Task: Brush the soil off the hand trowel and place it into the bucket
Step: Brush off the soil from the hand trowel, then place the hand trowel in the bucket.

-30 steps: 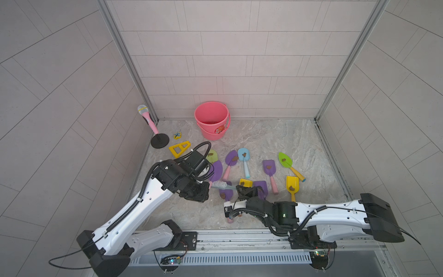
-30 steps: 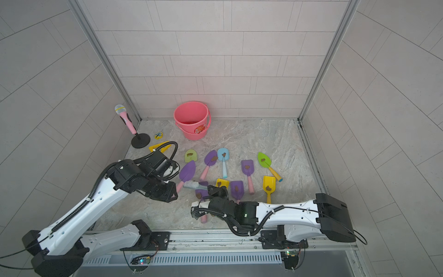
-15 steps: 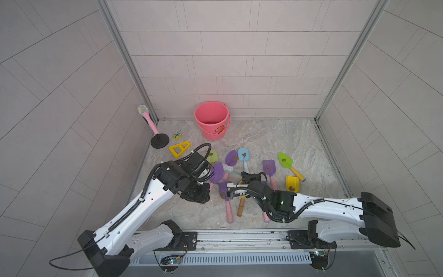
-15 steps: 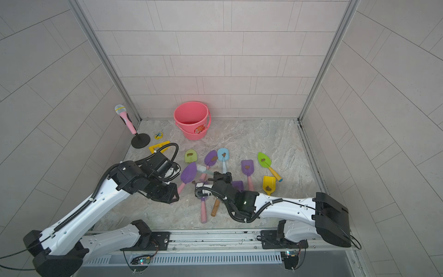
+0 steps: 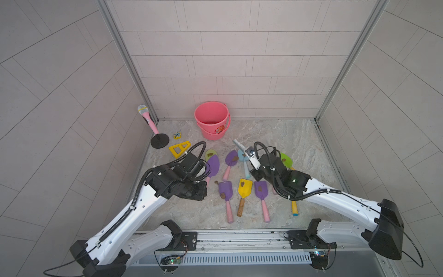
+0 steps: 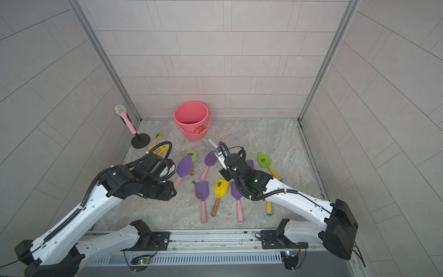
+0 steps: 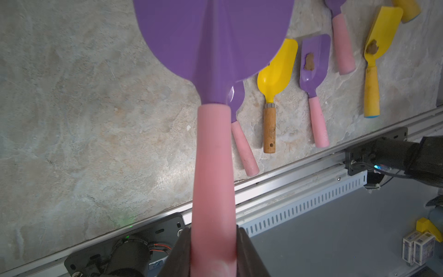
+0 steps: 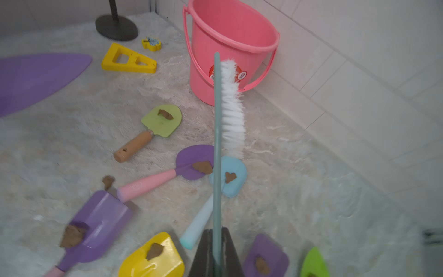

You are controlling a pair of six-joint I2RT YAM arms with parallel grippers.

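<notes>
Left hand (image 7: 213,242) clamps the trowel (image 7: 213,48) by its handle's end, blade above the bench (image 7: 72,96). Right hand (image 8: 217,242) clamps the brush (image 8: 231,108) well in front of the back-wall bucket (image 5: 212,120). Gripped so far back, the trowel could swivel or drop short.

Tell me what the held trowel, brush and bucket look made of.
Held trowel: smooth purple blade, painted metal or hard plastic; matte pink handle, seemingly a soft grip. Brush: white synthetic-looking bristles on a thin teal plastic spine. Bucket: smooth, slightly shiny pink plastic.
</notes>
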